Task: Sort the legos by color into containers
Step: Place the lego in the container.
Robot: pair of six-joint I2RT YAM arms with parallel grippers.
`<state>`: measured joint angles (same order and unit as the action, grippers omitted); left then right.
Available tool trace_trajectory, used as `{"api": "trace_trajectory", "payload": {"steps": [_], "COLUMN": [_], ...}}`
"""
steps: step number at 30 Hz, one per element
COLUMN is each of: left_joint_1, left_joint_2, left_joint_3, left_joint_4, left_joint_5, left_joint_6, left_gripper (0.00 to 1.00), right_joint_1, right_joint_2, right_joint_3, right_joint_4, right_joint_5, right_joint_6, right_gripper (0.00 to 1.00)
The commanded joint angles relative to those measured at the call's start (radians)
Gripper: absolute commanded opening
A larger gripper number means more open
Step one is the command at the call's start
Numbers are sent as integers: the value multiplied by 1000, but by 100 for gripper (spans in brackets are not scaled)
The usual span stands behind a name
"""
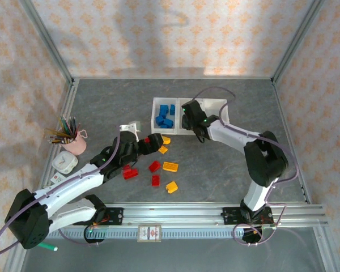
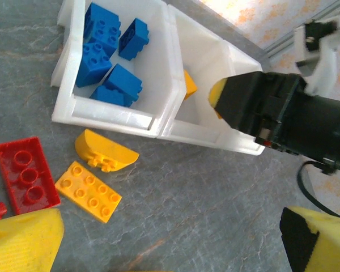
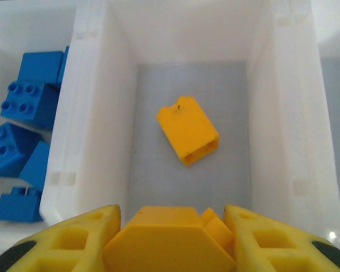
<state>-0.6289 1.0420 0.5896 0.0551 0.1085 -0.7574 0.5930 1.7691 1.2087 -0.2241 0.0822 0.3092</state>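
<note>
R pincer (image 3: 170,229), yellow lego (image 3: 158,246) in grip, above mid bin (image 3: 90,113)

Pale wallpaper (image 1: 158,34) with orange floral motifs encloses a grey marbled tabletop (image 1: 226,175), framed by aluminium posts (image 1: 48,39); soft shadows cross it.

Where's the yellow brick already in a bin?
Right wrist view, centre: the yellow brick lies alone on the floor of the middle bin, below the right end effector, with the blue bricks in the bin to its left.

Near yellow brick (image 3: 167,243) cut off by bottom edge.
</note>
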Motion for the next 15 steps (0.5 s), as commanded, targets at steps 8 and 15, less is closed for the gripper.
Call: {"api": "trace_trajectory", "payload": {"steps": [8,15], "left_joint_1": [-8,-8], "left_joint_2": [26,11], "left_joint_3": [50,52], "left_joint_4": [45,39], "left_joint_5": [-2,-7], "left_joint_6": [38,44], "left_gripper": [99,99], "right_joint_1": [-16,-15], "right_joint_2": [91,19], "right_joint_3": [95,78], "right_joint_4": [-11,-39], "right_joint_5": [-21,-14], "right_joint_6": [-26,-31], "right_gripper": [57,62]}}
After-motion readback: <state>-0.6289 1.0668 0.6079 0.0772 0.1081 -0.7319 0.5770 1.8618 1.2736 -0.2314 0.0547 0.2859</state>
